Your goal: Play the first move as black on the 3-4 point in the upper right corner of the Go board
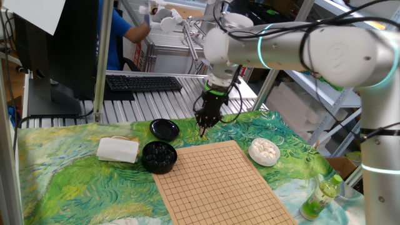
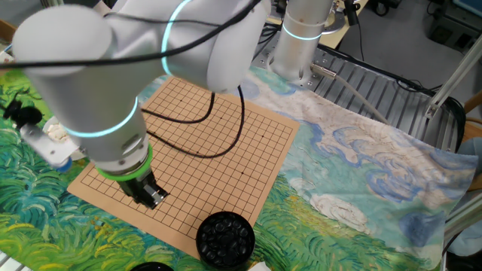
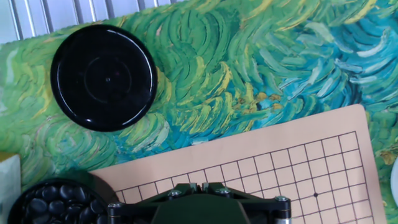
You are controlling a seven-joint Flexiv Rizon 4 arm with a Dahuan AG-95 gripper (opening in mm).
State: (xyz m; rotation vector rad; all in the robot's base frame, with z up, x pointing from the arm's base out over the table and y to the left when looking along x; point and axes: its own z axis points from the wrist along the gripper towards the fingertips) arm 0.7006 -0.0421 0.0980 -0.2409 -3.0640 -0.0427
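Note:
The Go board [image 1: 219,181] lies on the painted cloth, and no stone shows on its grid. Several black stones fill a black bowl [image 1: 159,156] at the board's far left corner; the bowl also shows in the hand view [image 3: 53,200] and in the other fixed view [image 2: 224,239]. My gripper [image 1: 203,131] hangs above the board's far edge, near that bowl. Its fingers stand together. No stone shows between them. In the hand view my gripper [image 3: 200,185] is over the board's [image 3: 280,168] far rows. The grid's right corner area [image 3: 329,174] is bare.
The bowl's black lid [image 1: 164,129] lies on the cloth behind the board, and also shows in the hand view [image 3: 103,77]. A bowl of white stones [image 1: 264,151] stands right of the board. A white folded cloth [image 1: 117,150] lies left of the bowl. A green bottle [image 1: 322,197] stands front right.

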